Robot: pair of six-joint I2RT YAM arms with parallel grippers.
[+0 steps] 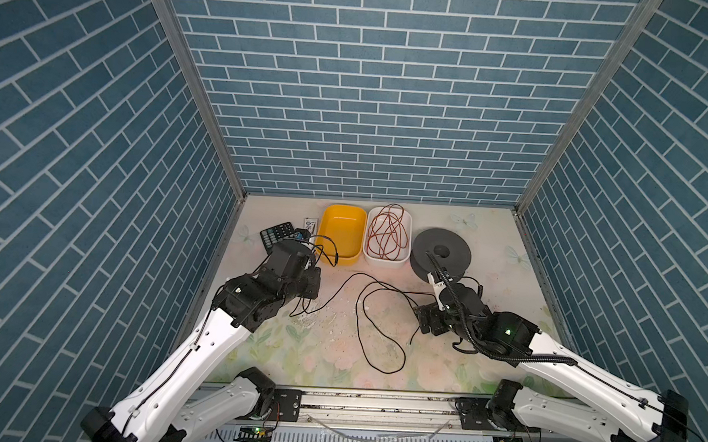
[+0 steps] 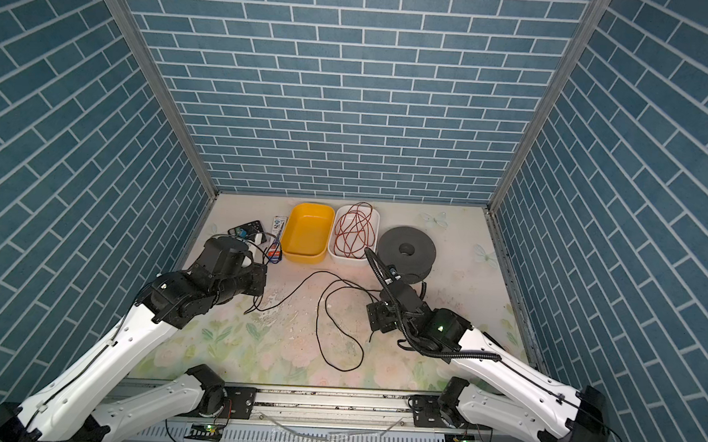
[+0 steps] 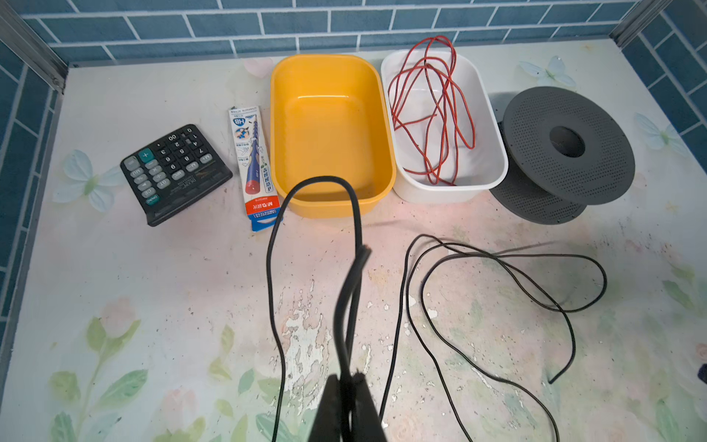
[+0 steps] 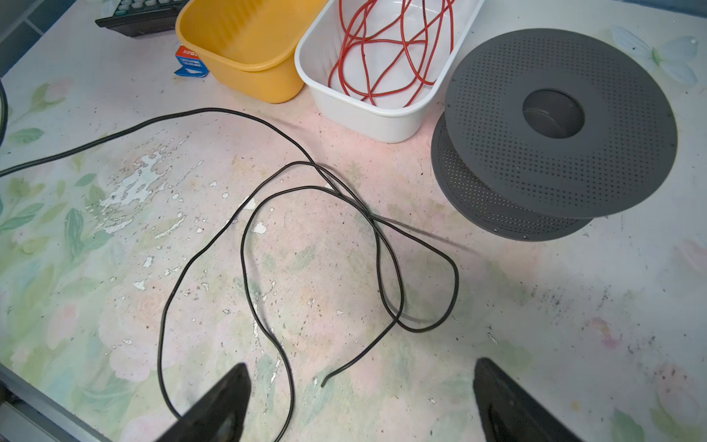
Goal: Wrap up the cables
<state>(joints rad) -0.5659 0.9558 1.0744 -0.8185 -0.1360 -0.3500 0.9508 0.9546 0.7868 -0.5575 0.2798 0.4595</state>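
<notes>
**One clenched, one released**

Right end effector (image 4: 361,365) stands wide apart and empty, with the loose tip of the black cord (image 4: 457,275) on the worktop (image 4: 535,306) between its fingers. Left end effector (image 3: 347,377) pinches a raised loop of it. Bare worktop surrounds the coils. Yellow tub (image 4: 245,42), white tub (image 4: 367,114) and grey spool (image 4: 554,160) stand farther back.

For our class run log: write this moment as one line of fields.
left gripper: shut on black cable | right gripper: open, empty, near cable's free end | slack: looped on table
</notes>
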